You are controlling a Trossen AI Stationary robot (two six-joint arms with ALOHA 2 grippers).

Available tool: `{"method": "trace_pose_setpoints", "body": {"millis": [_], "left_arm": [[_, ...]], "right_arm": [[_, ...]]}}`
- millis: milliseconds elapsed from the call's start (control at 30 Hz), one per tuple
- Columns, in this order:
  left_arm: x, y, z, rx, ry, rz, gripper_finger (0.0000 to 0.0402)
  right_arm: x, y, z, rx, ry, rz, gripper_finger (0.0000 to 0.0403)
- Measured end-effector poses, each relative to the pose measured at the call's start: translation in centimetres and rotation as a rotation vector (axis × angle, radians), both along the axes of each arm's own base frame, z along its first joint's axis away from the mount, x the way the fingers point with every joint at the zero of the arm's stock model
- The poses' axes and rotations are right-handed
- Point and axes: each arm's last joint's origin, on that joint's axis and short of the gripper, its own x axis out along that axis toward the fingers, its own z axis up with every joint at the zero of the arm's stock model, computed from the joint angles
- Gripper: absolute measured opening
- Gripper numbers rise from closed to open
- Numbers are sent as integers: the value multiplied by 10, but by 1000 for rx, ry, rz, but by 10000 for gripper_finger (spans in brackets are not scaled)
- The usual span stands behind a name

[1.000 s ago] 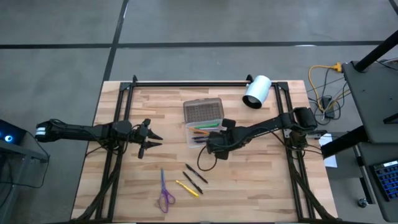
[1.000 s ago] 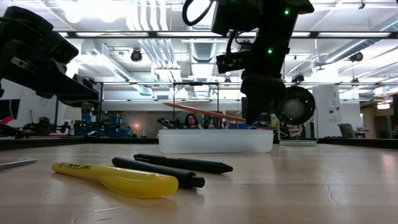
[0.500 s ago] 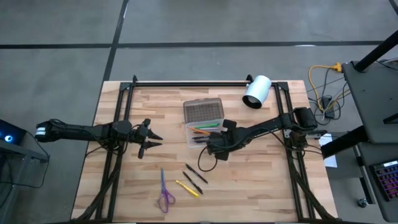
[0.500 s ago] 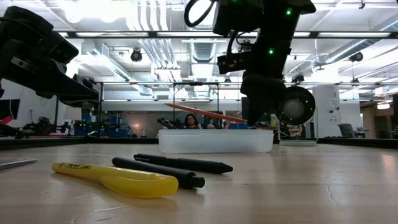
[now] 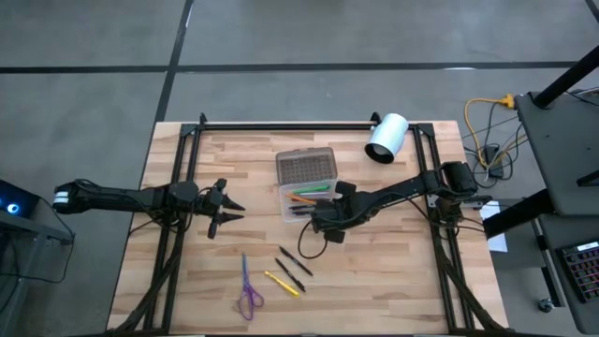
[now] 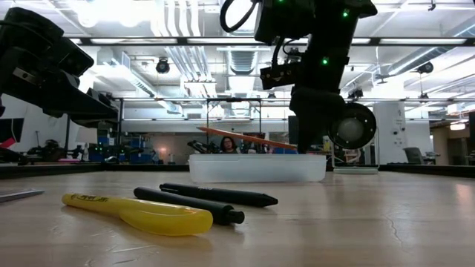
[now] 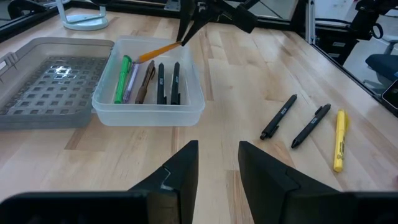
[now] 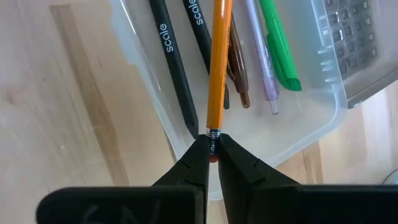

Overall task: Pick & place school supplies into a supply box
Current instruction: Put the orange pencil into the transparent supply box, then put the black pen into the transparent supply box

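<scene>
Right hand (image 8: 211,149) gripping orange pencil (image 8: 218,68) (eraser end), over supply box (image 8: 311,134).

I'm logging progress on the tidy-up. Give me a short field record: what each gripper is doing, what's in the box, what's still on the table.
right gripper: shut on orange pencil by its eraser end, held over the supply box
left gripper: open, empty, waiting over the table's left side
in box: green pen, purple pen, brown pen, two black pens
on table: two black pens, yellow highlighter, purple scissors
lid: open, lying flat beside the box
</scene>
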Motion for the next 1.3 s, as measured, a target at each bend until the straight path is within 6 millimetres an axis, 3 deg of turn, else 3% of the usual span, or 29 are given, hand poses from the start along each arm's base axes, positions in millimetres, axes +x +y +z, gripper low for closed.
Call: {"method": "trace_pose_setpoints", "body": {"millis": [500,1067,1200,1300], "left_arm": [[0,0,0,0,0,0,99],[0,0,0,0,0,0,99],[0,0,0,0,0,0,99],[0,0,0,0,0,0,99]], "right_arm": [[0,-1,1,-34,11,38,101],[21,5,23,-33,-133,95,83],[26,18,21,-48,-182,253,77],[28,31,22,106,-289,472,74]]}}
